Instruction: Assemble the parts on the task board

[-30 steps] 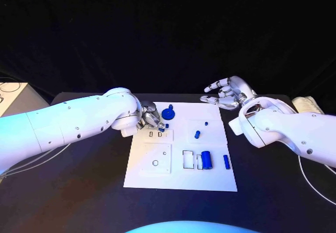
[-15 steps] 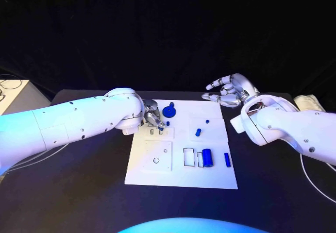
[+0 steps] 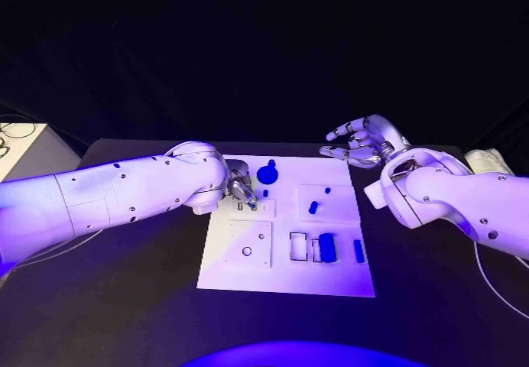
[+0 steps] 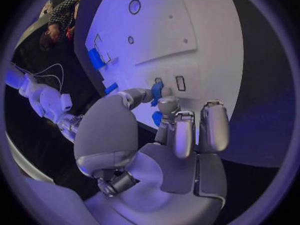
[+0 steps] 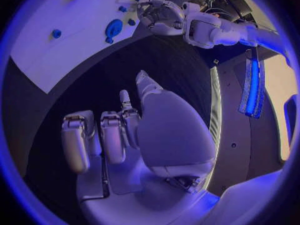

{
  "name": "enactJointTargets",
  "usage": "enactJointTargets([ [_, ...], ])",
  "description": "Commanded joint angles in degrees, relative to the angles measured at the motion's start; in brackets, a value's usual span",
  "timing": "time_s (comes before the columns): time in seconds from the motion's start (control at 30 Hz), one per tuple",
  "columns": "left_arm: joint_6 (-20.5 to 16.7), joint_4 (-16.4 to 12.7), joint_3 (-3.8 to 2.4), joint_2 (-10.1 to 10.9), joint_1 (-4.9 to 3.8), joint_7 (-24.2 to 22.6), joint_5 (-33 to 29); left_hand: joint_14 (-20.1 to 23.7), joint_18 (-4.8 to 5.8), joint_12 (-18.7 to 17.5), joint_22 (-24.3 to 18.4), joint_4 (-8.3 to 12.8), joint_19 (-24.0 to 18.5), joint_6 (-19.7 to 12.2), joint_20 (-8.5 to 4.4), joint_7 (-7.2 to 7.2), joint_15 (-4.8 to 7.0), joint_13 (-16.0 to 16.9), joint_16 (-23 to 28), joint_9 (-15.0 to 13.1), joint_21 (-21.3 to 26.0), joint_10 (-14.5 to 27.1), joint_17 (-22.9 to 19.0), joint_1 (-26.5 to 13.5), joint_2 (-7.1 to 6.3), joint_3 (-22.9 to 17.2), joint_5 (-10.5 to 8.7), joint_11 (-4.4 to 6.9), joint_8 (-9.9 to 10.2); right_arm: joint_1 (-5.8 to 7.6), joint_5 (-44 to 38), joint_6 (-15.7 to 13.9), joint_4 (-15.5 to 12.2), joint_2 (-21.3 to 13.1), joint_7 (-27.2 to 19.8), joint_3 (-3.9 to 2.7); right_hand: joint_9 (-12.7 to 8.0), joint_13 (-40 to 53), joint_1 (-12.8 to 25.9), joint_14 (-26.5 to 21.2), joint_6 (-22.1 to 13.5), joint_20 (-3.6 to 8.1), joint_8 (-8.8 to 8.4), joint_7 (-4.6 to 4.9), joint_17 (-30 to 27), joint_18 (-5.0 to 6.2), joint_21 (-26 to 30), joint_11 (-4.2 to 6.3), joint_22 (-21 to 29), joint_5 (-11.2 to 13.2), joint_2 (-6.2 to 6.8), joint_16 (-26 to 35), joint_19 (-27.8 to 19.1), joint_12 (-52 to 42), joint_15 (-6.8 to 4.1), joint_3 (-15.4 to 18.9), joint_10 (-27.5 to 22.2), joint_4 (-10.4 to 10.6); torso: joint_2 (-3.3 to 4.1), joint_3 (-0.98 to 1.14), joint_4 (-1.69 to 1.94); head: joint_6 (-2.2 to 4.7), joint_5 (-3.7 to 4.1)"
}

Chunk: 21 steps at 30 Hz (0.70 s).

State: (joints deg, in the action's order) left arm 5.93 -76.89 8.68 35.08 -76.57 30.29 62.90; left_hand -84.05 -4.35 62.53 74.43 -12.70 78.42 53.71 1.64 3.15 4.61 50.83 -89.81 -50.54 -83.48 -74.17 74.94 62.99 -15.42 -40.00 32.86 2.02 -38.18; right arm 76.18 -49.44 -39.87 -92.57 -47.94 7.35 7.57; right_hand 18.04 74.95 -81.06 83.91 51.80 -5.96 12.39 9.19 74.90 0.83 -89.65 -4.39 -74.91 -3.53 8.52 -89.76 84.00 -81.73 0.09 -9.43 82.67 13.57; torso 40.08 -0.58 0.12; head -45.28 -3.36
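The white task board (image 3: 284,264) lies in the middle of the black table. My left hand (image 3: 241,189) is over the board's far left corner and pinches a small blue part (image 4: 156,91) between thumb and a finger, right at two narrow slots (image 4: 180,83). A round blue disc (image 3: 267,174) sits just beside that hand. A short blue piece (image 3: 313,206), a tiny peg (image 3: 326,189), a blue cylinder (image 3: 326,247) and a thin blue bar (image 3: 357,251) lie on the board. My right hand (image 3: 361,145) hovers past the board's far right corner, fingers apart, holding nothing.
A raised white square with a round hole (image 3: 247,249) sits on the board's near left. A rectangular cut-out (image 3: 297,246) lies next to the cylinder. A pale cloth-like thing (image 3: 485,160) lies at the table's far right, and a white box (image 3: 22,149) stands at the far left.
The whole picture has shifted slightly. My left hand stays at the slots with the small part. My right hand has not moved.
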Motion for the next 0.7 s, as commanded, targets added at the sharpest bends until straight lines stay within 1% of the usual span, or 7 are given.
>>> enactJointTargets([
  [0.03, -0.4, -0.3, 0.12, -0.1, 0.23, 0.1, 0.6, -6.0, 0.71, 0.3, 0.1, 13.1, 0.3, 1.1, 0.03, -0.76, 0.28, 0.1, -0.2, 0.1, -0.2, -0.3, 15.1, 0.2, 0.62, -12.9, 0.20, -0.16, -0.3, -0.02, -0.1, 0.9, 0.0, 0.1, -0.4, -0.01, 0.0, 7.5, 0.3, 5.9, 0.1, -0.27, 0.23, -0.02, 14.4, -0.83, -0.3, -0.06, -15.1, -0.1, -0.44, 0.1, 6.0, 0.2, 0.17, -0.2, -0.4, 0.2, 0.07, -0.04, -0.07, -0.04, -0.03],
  [0.13, -0.4, -0.5, 0.16, -0.1, 0.33, 0.1, 0.6, -6.0, 0.72, 0.3, 0.1, 13.1, 0.3, 1.1, 0.02, -0.76, 0.29, 0.0, -0.2, 0.1, -0.2, -0.3, 15.1, 0.1, 0.63, -12.9, 0.31, -0.15, -0.3, -0.03, -0.1, 0.9, 0.0, 0.1, -0.4, -0.01, 0.0, 7.5, 0.3, 5.9, 0.1, -0.27, 0.23, -0.02, 14.4, -0.83, -0.3, -0.06, -15.1, -0.1, -0.44, 0.1, 6.0, 0.2, 0.17, -0.2, -0.4, 0.2, 0.07, -0.04, -0.04, -0.14, -0.03],
  [0.2, -0.5, -0.6, 0.17, 0.0, 0.38, 0.1, 0.6, -6.0, 0.72, 0.3, 0.1, 13.1, 0.3, 1.1, 0.02, -0.76, 0.29, 0.0, -0.2, 0.1, -0.2, -0.3, 15.1, 0.1, 0.63, -12.9, 0.31, -0.15, -0.3, -0.03, -0.1, 0.9, 0.0, 0.1, -0.4, -0.01, 0.0, 7.5, 0.3, 5.9, 0.1, -0.27, 0.23, -0.02, 14.4, -0.83, -0.3, -0.06, -15.1, -0.1, -0.44, 0.1, 6.0, 0.2, 0.17, -0.2, -0.4, 0.2, 0.04, 0.00, -0.02, -0.20, 0.00],
  [0.3, -0.5, -0.7, 0.19, 0.0, 0.43, 0.1, 0.5, -6.0, 0.72, 0.3, 0.1, 13.1, 0.3, 1.1, 0.02, -0.76, 0.29, 0.0, -0.2, 0.1, -0.2, -0.3, 15.1, 0.1, 0.63, -12.9, 0.31, -0.15, -0.3, -0.04, -0.1, 1.0, 0.0, 0.0, -0.4, -0.01, 0.0, 7.5, 0.3, 5.9, 0.1, -0.27, 0.23, -0.02, 14.4, -0.83, -0.3, -0.06, -15.1, -0.1, -0.44, 0.1, 6.0, 0.2, 0.17, -0.2, -0.4, 0.2, 0.04, 0.00, -0.01, 0.01, 0.05],
  [0.43, -0.4, -0.9, 0.19, 0.0, 0.50, 0.1, 0.5, -6.0, 0.74, 0.3, 0.1, 13.1, 0.4, 1.1, 0.01, -0.77, 0.29, 0.0, -0.2, 0.1, -0.2, -0.3, 15.1, 0.1, 0.64, -12.9, 0.37, -0.15, -0.3, -0.04, -0.1, 1.1, 0.0, 0.1, -0.3, -0.01, 0.0, 7.5, 0.3, 5.9, 0.1, -0.27, 0.23, -0.02, 14.4, -0.83, -0.3, -0.06, -15.1, -0.1, -0.44, 0.1, 6.0, 0.2, 0.17, -0.2, -0.4, 0.2, 0.03, 0.03, -0.03, -0.10, 0.02],
  [0.57, 0.0, -1.0, 0.20, 0.1, 0.54, 0.1, 0.5, -6.0, 0.74, 0.3, 0.1, 13.1, 0.4, 1.1, 0.01, -0.77, 0.29, 0.0, -0.2, 0.1, -0.2, -0.3, 15.1, 0.1, 0.64, -12.9, 0.37, -0.15, -0.3, -0.04, -0.1, 1.1, 0.0, 0.1, -0.3, -0.01, 0.0, 7.5, 0.3, 5.9, 0.1, -0.27, 0.23, -0.02, 14.4, -0.83, -0.3, -0.06, -15.1, -0.1, -0.44, 0.1, 6.0, 0.2, 0.17, -0.2, -0.4, 0.2, 0.01, 0.00, -0.07, -0.21, -0.03],
  [0.7, 0.4, -1.1, 0.21, 0.2, 0.56, 0.1, 0.6, -6.0, 0.74, 0.2, 0.2, 13.1, 0.4, 1.2, 0.01, -0.77, 0.30, -0.1, -0.2, 0.1, -0.2, -0.3, 15.1, 0.0, 0.66, -12.9, 0.42, -0.14, -0.3, -0.05, -0.1, 1.2, 0.0, 0.0, -0.3, -0.01, 0.0, 7.5, 0.3, 5.9, 0.1, -0.27, 0.23, -0.02, 14.4, -0.83, -0.3, -0.06, -15.1, -0.1, -0.44, 0.1, 6.0, 0.2, 0.17, -0.2, -0.4, 0.2, 0.01, 0.04, -0.03, -0.22, -0.04],
])
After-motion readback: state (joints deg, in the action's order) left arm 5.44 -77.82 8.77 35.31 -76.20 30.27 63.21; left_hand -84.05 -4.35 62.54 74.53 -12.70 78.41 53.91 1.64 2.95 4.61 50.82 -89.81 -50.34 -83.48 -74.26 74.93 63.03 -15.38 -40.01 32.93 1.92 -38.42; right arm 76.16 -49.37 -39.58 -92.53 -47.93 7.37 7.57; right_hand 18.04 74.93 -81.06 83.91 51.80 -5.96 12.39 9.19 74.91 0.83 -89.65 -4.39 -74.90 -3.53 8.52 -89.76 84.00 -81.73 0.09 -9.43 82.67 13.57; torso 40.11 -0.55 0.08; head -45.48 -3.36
